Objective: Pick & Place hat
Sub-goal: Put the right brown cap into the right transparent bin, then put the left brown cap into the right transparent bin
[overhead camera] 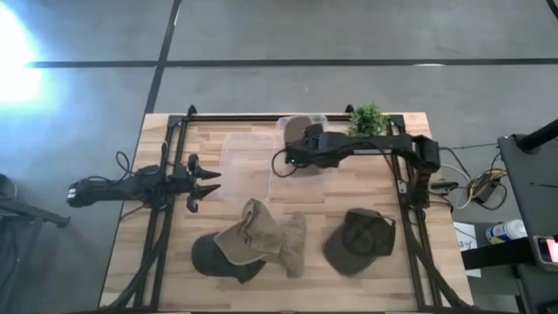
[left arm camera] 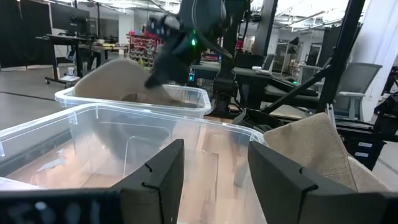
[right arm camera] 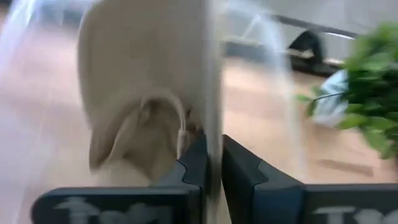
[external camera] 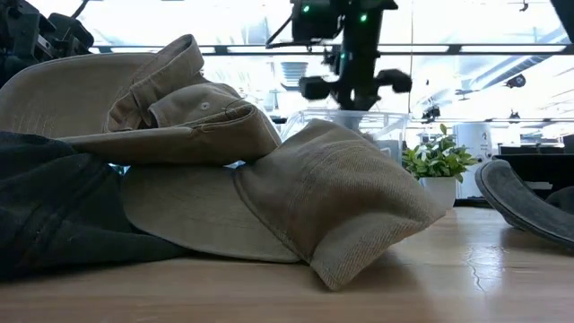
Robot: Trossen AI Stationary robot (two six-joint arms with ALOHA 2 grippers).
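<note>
A tan hat (right arm camera: 143,93) sits in the far clear bin (overhead camera: 321,119), and it shows as a tan dome (left arm camera: 115,78) in the left wrist view. My right gripper (right arm camera: 214,149) reaches over that bin (overhead camera: 296,157) and is shut on the hat. My left gripper (overhead camera: 212,183) waits open near the table's left side, facing the nearer clear bin (left arm camera: 93,118). A pile of khaki and dark hats (overhead camera: 253,244) lies on the table's near part. A dark green hat (overhead camera: 359,240) lies to the pile's right. My right gripper pinches a thin pale edge of the tan hat (right arm camera: 214,106) between its two fingers. The fingers (right arm camera: 196,165) come at it from above, slanting down into the far bin. The hat's crown lies beyond the fingers inside the bin. Whether the hat rests on the bin floor I cannot tell.
A small potted plant (overhead camera: 368,119) stands at the far edge beside the far bin. The nearer clear bin (overhead camera: 246,166) sits left of the far one. Black frame rails (overhead camera: 166,218) run along both table sides. Bare wood lies between the bins and the hats.
</note>
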